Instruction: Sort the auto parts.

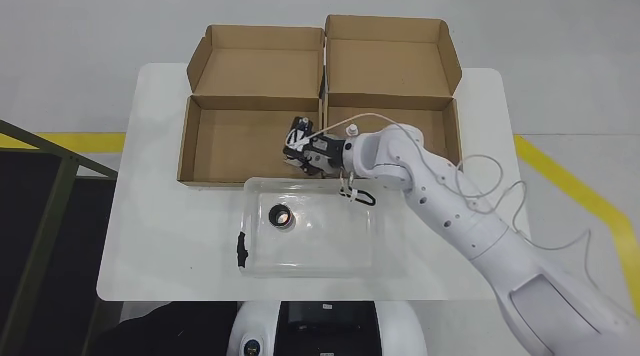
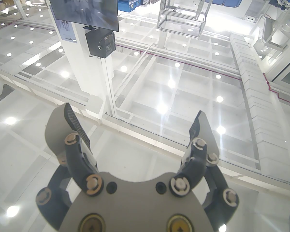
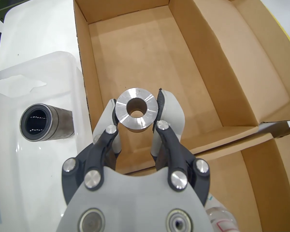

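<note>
The right gripper (image 3: 136, 102) is clamped on the outer wall of one thick silver metal ring (image 3: 148, 107), above the nine-o'clock one of two brown cardboard boxes (image 3: 145, 49). It is probably heavy, rigid and slick, so opposite sides suit best. One dark cylindrical steel bearing (image 3: 42, 123) lies in the one clear plastic bin (image 1: 330, 246) at six o'clock; the left gripper (image 2: 134, 117) stands apart.

Two boxes are sitting side by side on the desk (image 1: 150, 216) in the upper middle of the top view, the left box (image 1: 230, 146) just beside the right box (image 1: 435, 121). A tub (image 1: 320, 251) is lying just below them at centre, with a bearing (image 1: 283, 218) resting in its upper left. The right tool (image 1: 298, 142) is holding a ring (image 3: 136, 108) over the left box's lower right corner.
</note>
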